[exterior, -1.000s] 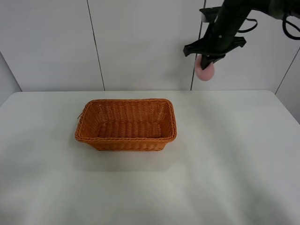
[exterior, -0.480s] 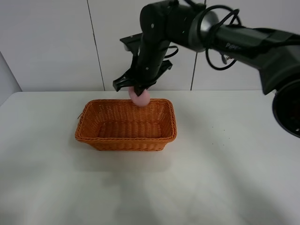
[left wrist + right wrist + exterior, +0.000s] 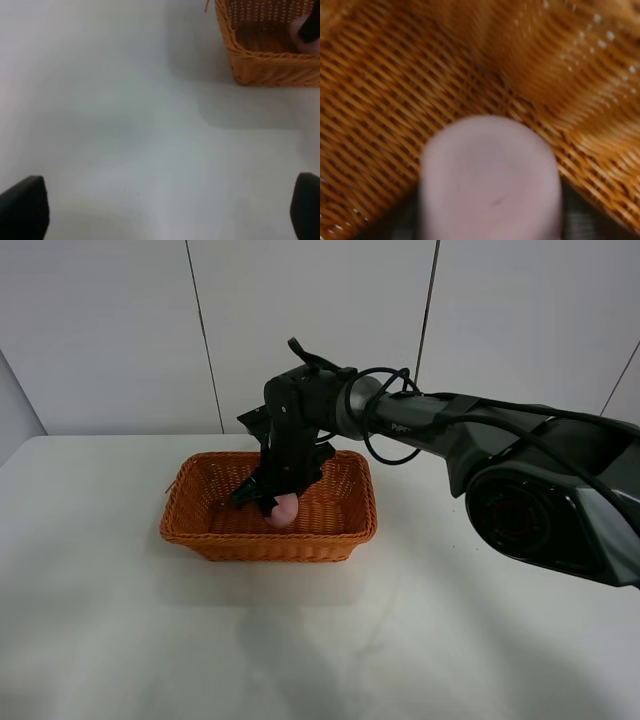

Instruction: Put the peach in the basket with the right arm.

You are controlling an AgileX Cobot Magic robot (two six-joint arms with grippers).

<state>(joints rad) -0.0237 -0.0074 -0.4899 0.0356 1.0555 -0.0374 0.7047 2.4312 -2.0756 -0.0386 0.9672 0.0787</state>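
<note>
The orange-brown wicker basket [image 3: 270, 538] stands left of the table's middle. My right arm [image 3: 420, 420] reaches across from the right and down into it. The right gripper [image 3: 274, 502] is opening around the pink peach [image 3: 287, 510], which is low inside the basket, just above or at its floor. In the right wrist view the peach [image 3: 490, 175] fills the lower half over the basket weave [image 3: 395, 75]. The left wrist view shows the basket's corner [image 3: 260, 65] and a sliver of peach [image 3: 300, 37]. My left gripper [image 3: 165, 205] is open over bare table, well short of the basket.
A white table [image 3: 480, 600] runs wide around the basket, with a white panelled wall [image 3: 110, 330] behind it. The left arm does not show in the exterior high view.
The right arm has swung from high at the back right, leftward and down, carrying the peach from above the table into the basket.
</note>
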